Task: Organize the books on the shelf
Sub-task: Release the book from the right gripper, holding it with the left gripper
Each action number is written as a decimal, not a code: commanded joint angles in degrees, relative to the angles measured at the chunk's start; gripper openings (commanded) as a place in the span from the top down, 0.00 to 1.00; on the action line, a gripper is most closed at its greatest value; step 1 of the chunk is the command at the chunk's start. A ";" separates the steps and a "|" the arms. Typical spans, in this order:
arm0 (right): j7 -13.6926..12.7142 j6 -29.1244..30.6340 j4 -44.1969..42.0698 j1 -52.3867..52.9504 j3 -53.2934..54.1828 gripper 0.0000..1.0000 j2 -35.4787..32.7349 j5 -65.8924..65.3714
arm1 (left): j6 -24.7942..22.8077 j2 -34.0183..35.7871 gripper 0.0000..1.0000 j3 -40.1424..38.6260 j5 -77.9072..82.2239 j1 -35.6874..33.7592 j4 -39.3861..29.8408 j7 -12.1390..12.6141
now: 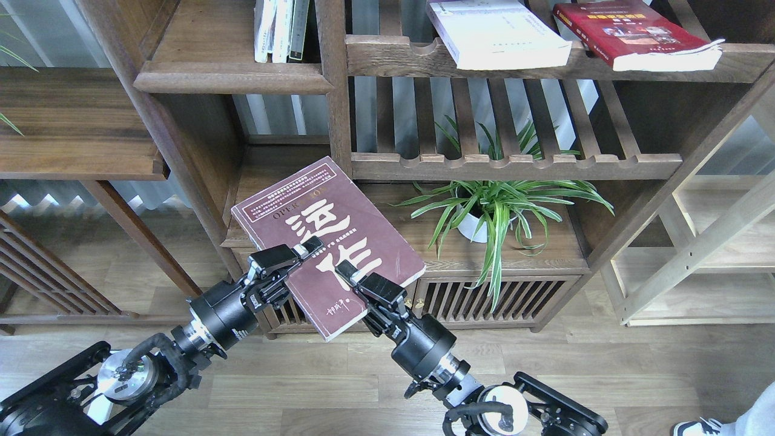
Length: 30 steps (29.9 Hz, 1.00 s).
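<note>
- The bookcase [339,109] fills the view; its solid shelf [233,77], a dark board with a rounded front edge, sits upper left, with a few thin upright books [280,30] at its right end.
- On the slatted shelf [460,57] to the right lie a thick white book [496,33] and a red book [636,33], both flat and sticking out past the front rail.
- A potted plant [490,209] stands lower down, just right of the held book.
- The brown book [327,242] with big white characters is in mid-air, tilted, well below the solid shelf and in front of the lower cabinet.
- The left gripper [284,260] is clamped on its left edge; the right gripper [363,284] is at the lower right edge, though the underside fingers are hidden, so how firmly it holds the book, if at all, remains unclear.
- Risk: both grippers are near the edges, so uneven lifting could bend or twist the paperback, or let it slip out.
- Risk: the raised book could clip the post or the shelf's front edge.
</note>
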 commanded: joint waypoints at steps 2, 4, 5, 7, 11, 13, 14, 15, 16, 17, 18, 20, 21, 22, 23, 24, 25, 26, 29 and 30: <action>0.01 0.00 -0.08 0.51 0.06 0.42 0.00 -0.16 | 0.00 0.03 0.98 -0.38 0.02 0.04 0.00 -0.12; 0.01 0.00 -0.25 1.04 0.06 0.37 0.00 -0.25 | 0.00 0.12 0.98 -0.47 0.02 0.04 0.00 -0.12; 0.01 0.00 -0.08 1.22 0.06 0.33 0.00 -0.25 | 0.00 0.12 0.98 -0.47 0.02 0.04 0.00 -0.12; 0.01 0.00 -0.08 1.92 0.06 0.24 0.00 -0.43 | 0.00 0.38 0.98 -0.56 0.02 0.22 -0.09 -0.12; 0.01 0.00 -0.25 2.53 0.76 0.15 0.00 -1.04 | 0.00 0.74 0.97 -1.08 0.02 0.92 -0.09 -0.12; 0.01 0.00 -0.43 2.80 1.03 0.13 0.00 -1.13 | 0.00 1.26 0.97 -1.26 0.02 1.27 -0.35 -0.12; 0.01 0.00 -0.52 2.89 1.20 0.12 0.00 -1.13 | 0.00 1.79 0.97 -1.26 0.02 1.45 -0.44 -0.04; 0.01 0.00 -0.52 2.89 1.55 0.12 0.00 -1.13 | 0.00 2.23 0.97 -1.26 0.02 1.53 -0.53 -0.12; 0.01 0.00 -0.61 2.89 1.82 0.11 0.00 -1.13 | 0.00 2.40 0.97 -1.26 0.02 1.62 -0.61 -0.12; 0.10 0.00 -0.69 2.89 1.99 0.09 0.00 -1.31 | 0.00 2.49 0.97 -1.43 -0.07 1.80 -0.70 -0.12; 0.10 0.00 -0.87 2.89 2.08 0.08 0.00 -1.31 | 0.00 2.67 0.97 -1.61 -0.07 1.89 -0.88 -0.21; 0.10 0.00 -1.40 2.89 2.78 0.04 0.00 -1.31 | 0.00 3.46 0.97 -1.96 -0.07 2.24 -0.97 -0.21; 0.10 0.00 -1.48 2.89 2.96 0.03 0.00 -1.31 | 0.00 3.72 0.97 -2.31 -0.07 2.41 -1.14 -0.21; 0.10 0.00 -1.49 2.89 3.14 0.02 0.00 -1.31 | 0.00 3.99 0.97 -2.84 -0.07 2.76 -1.58 -0.21; 0.10 0.00 -1.49 2.89 3.14 0.01 0.00 -1.31 | 0.00 3.99 0.97 -3.28 -0.07 3.11 -1.93 -0.30; 0.10 0.00 -1.75 2.89 3.22 0.01 0.00 -1.31 | 0.00 3.99 0.97 -3.89 -0.07 3.55 -2.37 -0.21; 0.10 0.00 -1.92 2.89 3.22 0.01 0.00 -1.39 | 0.00 4.08 0.97 -4.50 -0.07 3.91 -2.72 -0.30; 0.10 0.00 -2.27 2.89 3.31 0.01 0.00 -1.39 | 0.00 4.16 0.97 -4.86 -0.07 4.08 -3.07 -0.21; 0.10 0.00 -3.24 2.89 4.28 0.01 0.00 -1.39 | 0.00 5.30 0.97 -5.91 -0.07 5.05 -4.74 -0.21; 0.10 0.00 -3.50 2.89 4.54 0.01 0.00 -1.39 | 0.00 5.83 0.97 -6.00 -0.07 5.40 -5.35 -0.30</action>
